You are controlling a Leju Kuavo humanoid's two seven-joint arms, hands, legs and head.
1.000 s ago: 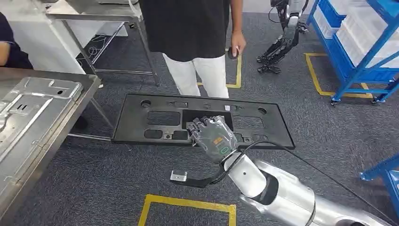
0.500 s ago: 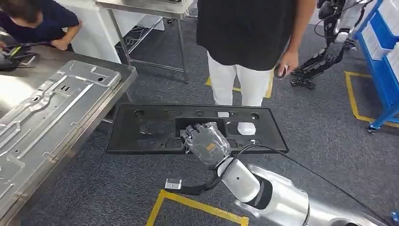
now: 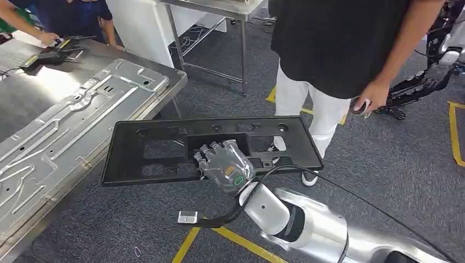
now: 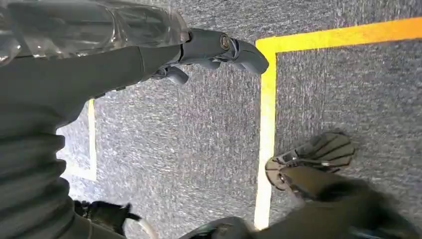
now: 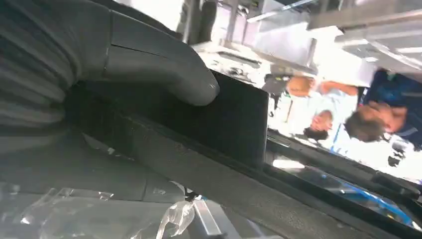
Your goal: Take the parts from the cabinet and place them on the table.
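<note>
My right hand (image 3: 222, 164) grips a long black plastic panel (image 3: 137, 153) with several cut-outs, held flat above the carpet. Its left end hangs just beside the edge of the steel table (image 3: 176, 87). A silver pressed-metal part (image 3: 66, 120) lies on that table. In the right wrist view the thumb (image 5: 164, 69) presses on the black panel (image 5: 234, 119). My left hand (image 4: 99, 59) hangs over the floor with its fingers apart and nothing in it.
A person (image 3: 340, 49) in a black shirt and white trousers stands just behind the panel. Other people lean at the table's far end (image 3: 49, 38). Yellow floor tape (image 3: 241, 244) runs below my arm. Another steel table (image 3: 219, 8) stands at the back.
The whole view has swung left: the steel table now lies close beside the panel's left end. My right hand still holds the panel the same way.
</note>
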